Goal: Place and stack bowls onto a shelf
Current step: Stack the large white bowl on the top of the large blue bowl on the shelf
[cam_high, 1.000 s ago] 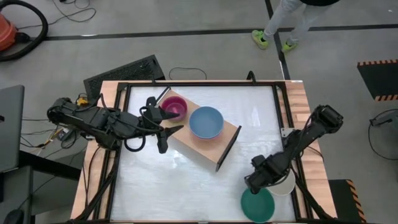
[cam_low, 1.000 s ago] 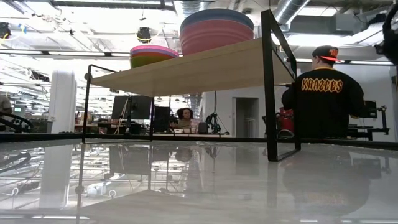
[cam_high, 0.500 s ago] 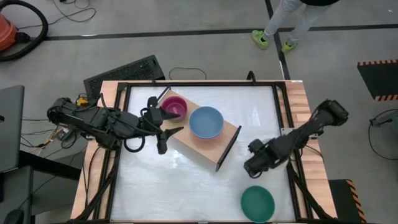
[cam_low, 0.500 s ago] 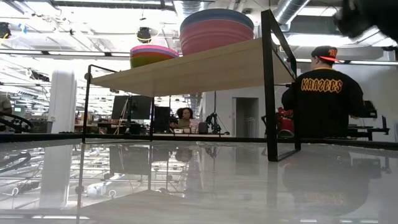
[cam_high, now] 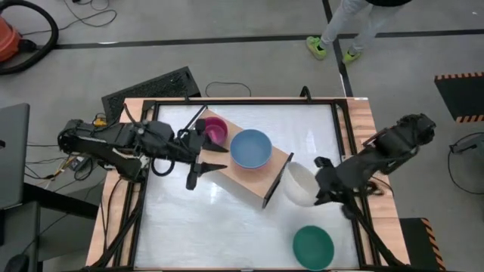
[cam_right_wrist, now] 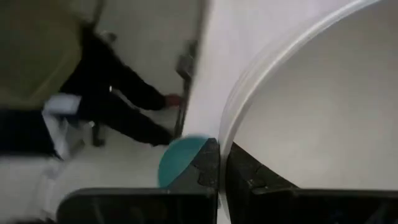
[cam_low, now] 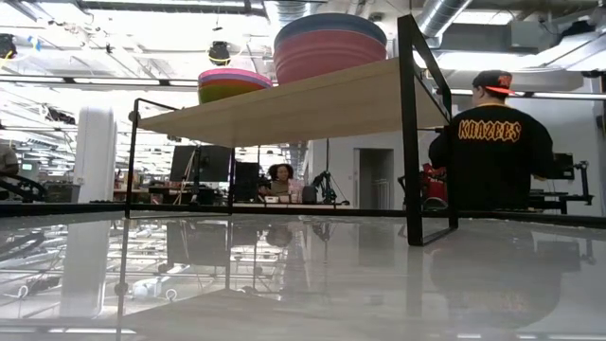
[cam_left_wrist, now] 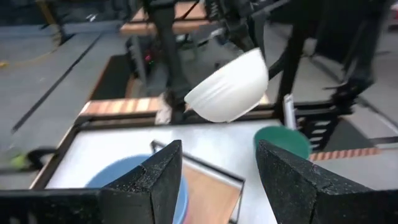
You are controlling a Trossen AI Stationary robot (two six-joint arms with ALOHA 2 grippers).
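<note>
Long wooden shelf slanting across the tabletop middle, with grey-blue bowl and magenta bowl on top. Cream-white bowl pinched, tilted, in right end effector beside shelf's end. Dark green bowl near front edge. Left end effector part open, holding nothing, over shelf's magenta end.

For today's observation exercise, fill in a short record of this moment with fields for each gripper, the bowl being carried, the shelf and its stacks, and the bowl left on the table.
right gripper: shut on the rim of the cream-white bowl
cream-white bowl: lifted, tilted, beside the shelf's end
left gripper: open, at the shelf's other end, holding nothing
shelf: light-wood board on a black frame, set at an angle on the table
grey-blue bowl: top of the larger stack
magenta bowl: top of the smaller stack
dark green bowl: alone on the table
</note>
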